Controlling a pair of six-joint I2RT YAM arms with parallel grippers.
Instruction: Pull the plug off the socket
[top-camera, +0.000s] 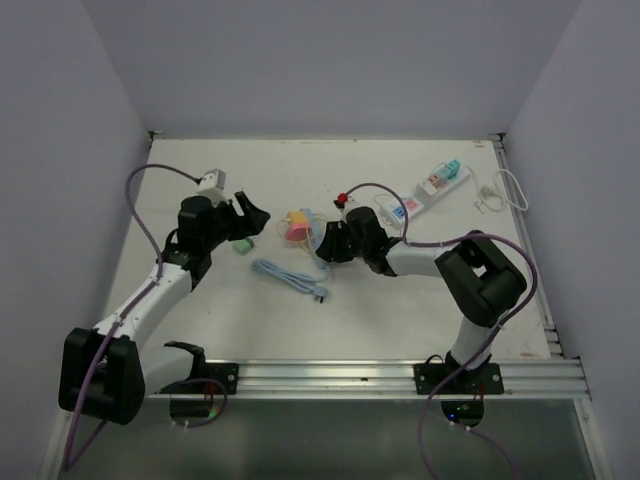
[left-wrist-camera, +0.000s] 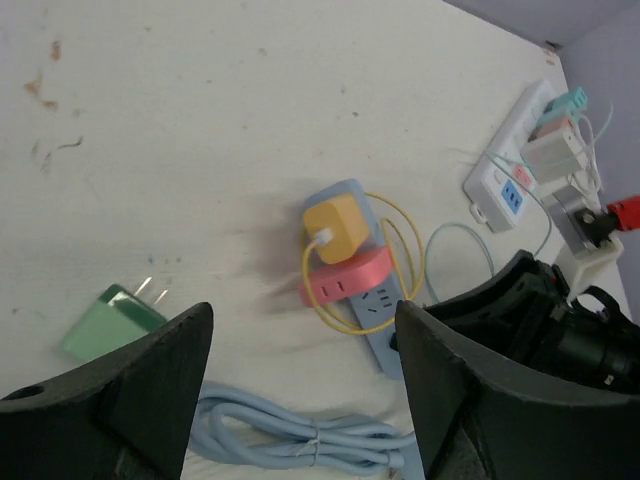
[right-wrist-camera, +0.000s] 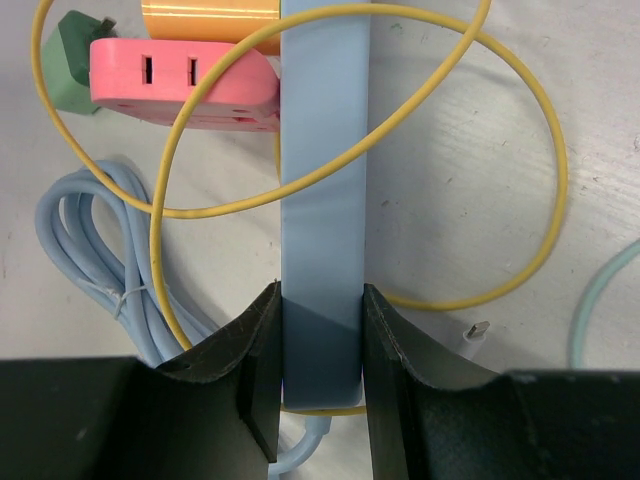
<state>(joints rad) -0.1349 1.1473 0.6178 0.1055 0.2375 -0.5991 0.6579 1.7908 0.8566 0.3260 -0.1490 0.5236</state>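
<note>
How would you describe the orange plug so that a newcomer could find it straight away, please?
Look at mid-table, between the two grippers, for the blue power strip clamped by the right gripper. At its far end sits the orange plug, the only orange block, beside a pink adapter with a yellow cable looped around.

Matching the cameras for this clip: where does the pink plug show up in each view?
Top external: pink plug at table centre, just left of the right gripper.
Left wrist: pink plug at centre, below the orange plug.
Right wrist: pink plug top left, beside the blue power strip.
Shared landmark: the yellow cable.
</note>
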